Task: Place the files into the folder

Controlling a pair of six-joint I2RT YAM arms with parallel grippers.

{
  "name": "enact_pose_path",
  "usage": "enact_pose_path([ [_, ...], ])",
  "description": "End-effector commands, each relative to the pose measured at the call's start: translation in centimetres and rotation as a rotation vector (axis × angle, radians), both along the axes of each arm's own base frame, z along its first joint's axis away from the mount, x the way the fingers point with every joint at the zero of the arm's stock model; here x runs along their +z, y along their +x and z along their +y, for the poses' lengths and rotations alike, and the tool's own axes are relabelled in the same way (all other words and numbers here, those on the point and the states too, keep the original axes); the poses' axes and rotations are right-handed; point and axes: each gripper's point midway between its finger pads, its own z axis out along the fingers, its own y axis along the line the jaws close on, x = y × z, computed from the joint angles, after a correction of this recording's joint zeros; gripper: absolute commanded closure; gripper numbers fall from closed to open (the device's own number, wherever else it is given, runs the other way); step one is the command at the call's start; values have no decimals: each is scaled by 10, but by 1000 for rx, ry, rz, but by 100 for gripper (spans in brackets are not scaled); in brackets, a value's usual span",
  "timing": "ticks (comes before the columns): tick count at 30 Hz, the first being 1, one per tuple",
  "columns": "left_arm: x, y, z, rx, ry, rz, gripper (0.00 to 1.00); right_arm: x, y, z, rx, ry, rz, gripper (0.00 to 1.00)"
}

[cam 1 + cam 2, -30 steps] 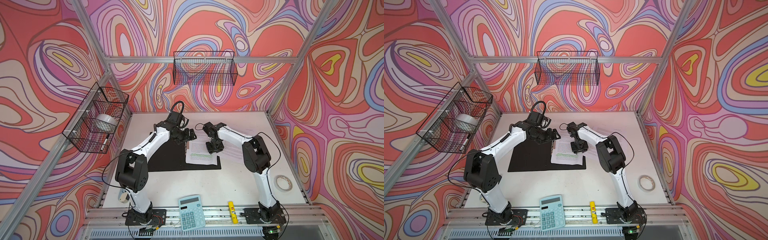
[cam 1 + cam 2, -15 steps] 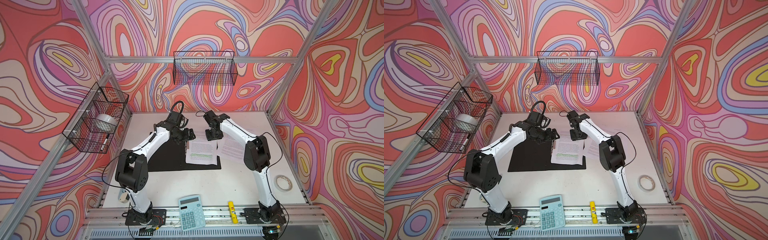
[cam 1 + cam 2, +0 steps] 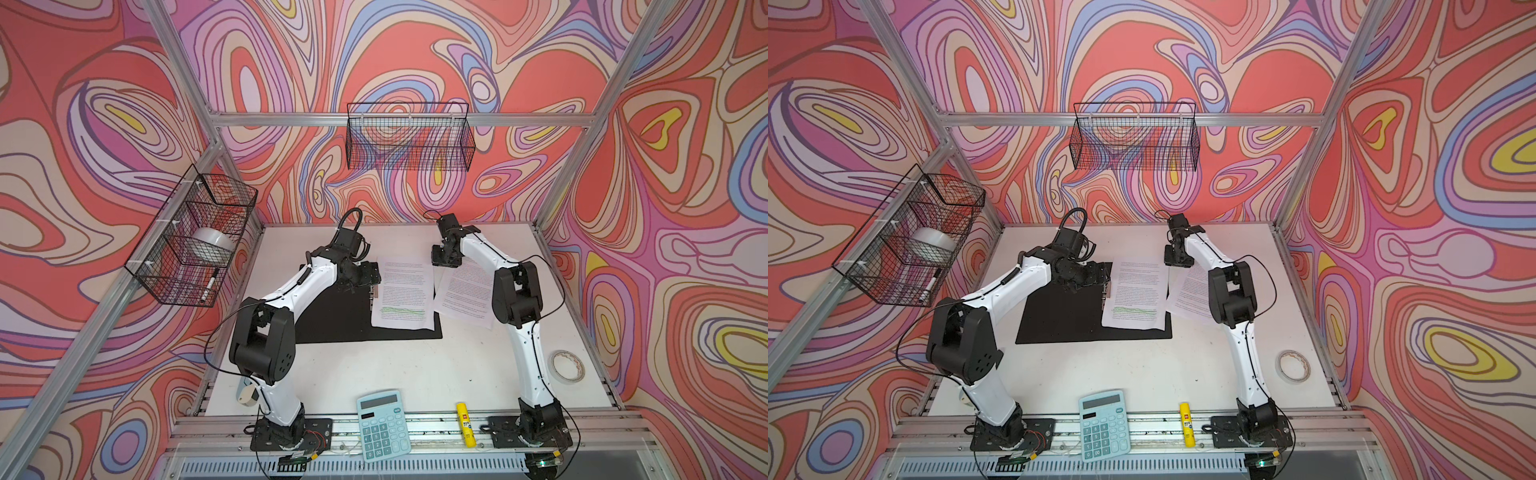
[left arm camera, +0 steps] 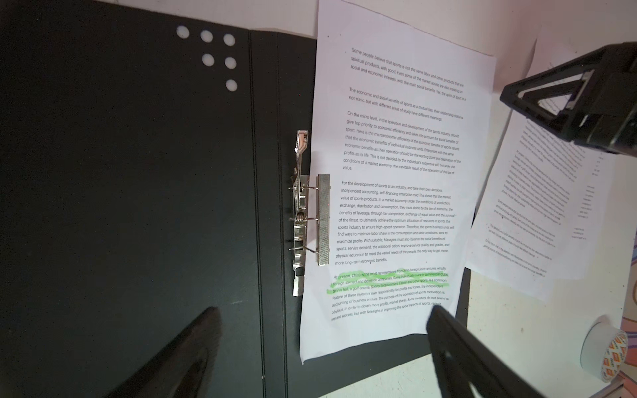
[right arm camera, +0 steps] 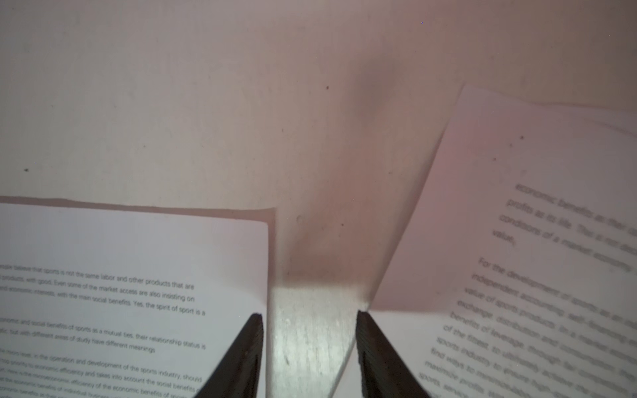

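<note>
Spanning the enclosure floor in both top views: white rectangular counter [image 3: 374, 374] [image 3: 1100, 365].

Lying open and flat toward its far middle: flat A4 folder [image 3: 332, 320] [image 3: 1059, 324] [image 4: 138, 172], black inside facing up, pale dots near one corner in the left wrist view.

Resting on the folder's right half: files [image 3: 403, 286] [image 3: 1136, 291] [image 4: 396, 165] [image 5: 120, 258], white A4 paper sheets printed with dense black text, one passage highlighted green, far edge projecting past the folder onto the counter.

Lying askew on the counter, just beside the folder's right edge and outside it: second printed white sheet [image 3: 467, 291] [image 3: 1192, 291] [image 4: 531, 220] [image 5: 534, 241].

Sitting at the near edge: pale blue rectangular calculator [image 3: 384, 424] [image 3: 1104, 424].

Held above the folder's spine: left claw [image 3: 368, 276] [image 3: 1098, 276] [image 4: 324, 310], spread wide, gripping nothing.

Poised over bare counter between the far corners of the two sheets: right claw [image 3: 445, 261] [image 3: 1177, 259] [image 5: 308, 315], partly parted, gripping nothing.

Placed near the right wall: beige ring of tape [image 3: 567, 365] [image 3: 1293, 365].

Overlapping the files' spine-side edge: silver metal clip bar [image 3: 374, 296] [image 4: 323, 220]; pressed down or raised, not discernible.

Lying right of the calculator: yellow glue stick [image 3: 464, 424] [image 3: 1187, 424].
</note>
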Motion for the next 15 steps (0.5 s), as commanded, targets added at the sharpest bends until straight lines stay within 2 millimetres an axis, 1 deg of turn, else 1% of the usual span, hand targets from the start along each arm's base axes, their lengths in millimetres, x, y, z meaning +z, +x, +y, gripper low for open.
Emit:
enact_pose_path([
  [1, -3, 0, -2, -15, -7, 5, 6, -3, 15, 15, 13, 101, -30, 53],
  [7, -2, 1, -6, -38, -18, 0, 6, -10, 18, 23, 42, 174, -6, 54],
  [15, -1, 0, -5, -43, -16, -5, 6, -22, 16, 35, 78, 238, 34, 55],
])
